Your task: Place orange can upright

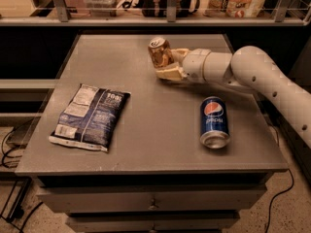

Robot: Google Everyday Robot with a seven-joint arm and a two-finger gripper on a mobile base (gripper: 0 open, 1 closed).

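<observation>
Orange can [159,53]: far-centre of table [146,149], at arm's tip, off its left end.
Gripper [168,65]: opening around can's lower body from right.
Axis: near vertical, silver lid up, top tipped slightly left.
Base-to-table contact: cannot tell.
Next, judged: finish release.

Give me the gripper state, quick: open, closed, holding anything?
Gripper: opening around the orange can, which is nearly upright, near the far edge of the table.
</observation>
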